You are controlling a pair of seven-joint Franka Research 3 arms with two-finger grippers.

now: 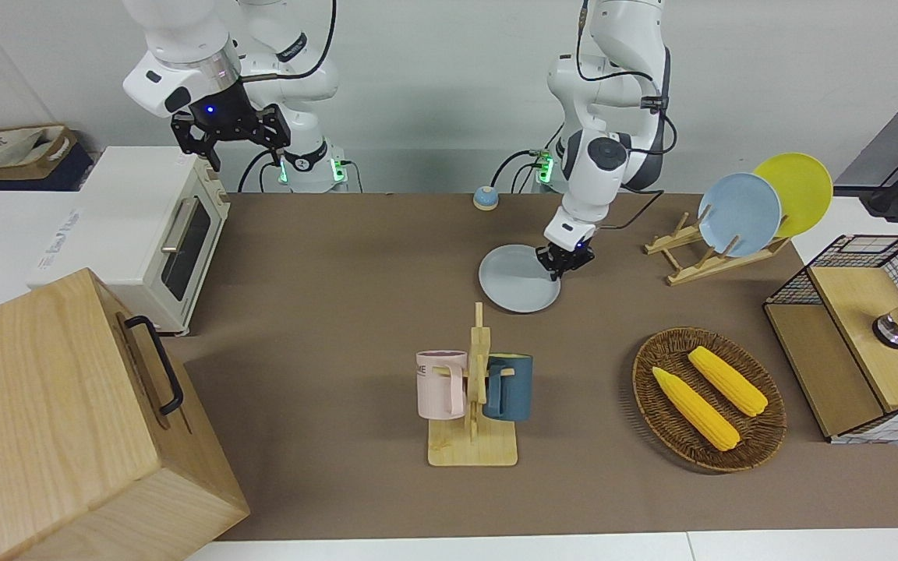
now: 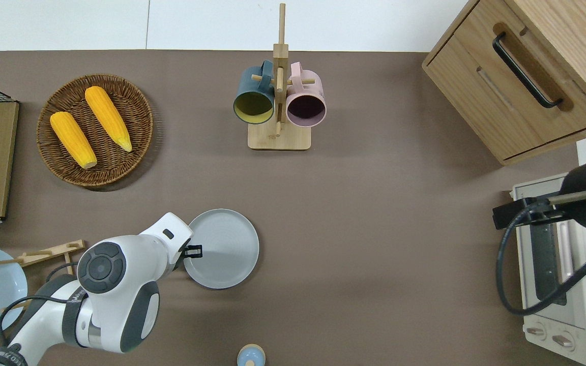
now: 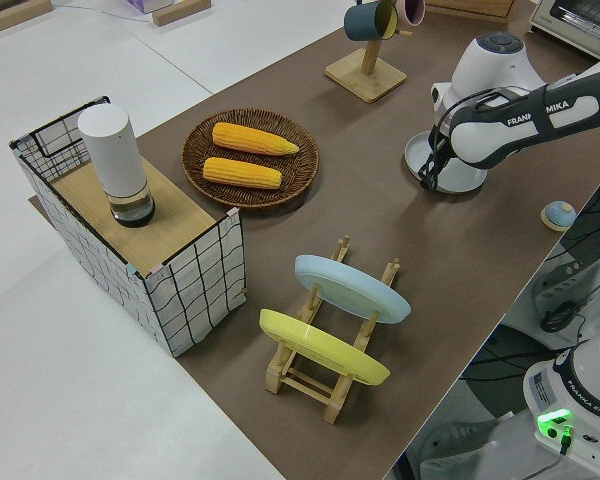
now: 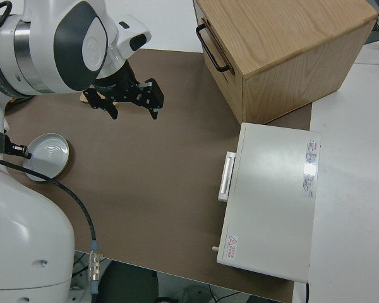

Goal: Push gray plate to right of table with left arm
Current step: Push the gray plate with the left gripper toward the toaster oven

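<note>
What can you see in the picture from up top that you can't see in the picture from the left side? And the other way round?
Only the overhead view shows the wooden cabinet and most of the toaster oven. Only the left side view shows the yellow plate and the white cylinder on the wire-sided box. Both show the gray plate, the left gripper at its rim, the corn basket and the mug rack.

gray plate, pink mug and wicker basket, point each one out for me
gray plate [image 2: 227, 254], overhead view, on its flat middle
pink mug [image 1: 440, 383], front view, on its outer wall
wicker basket [image 1: 652, 405], front view, on its woven rim
</note>
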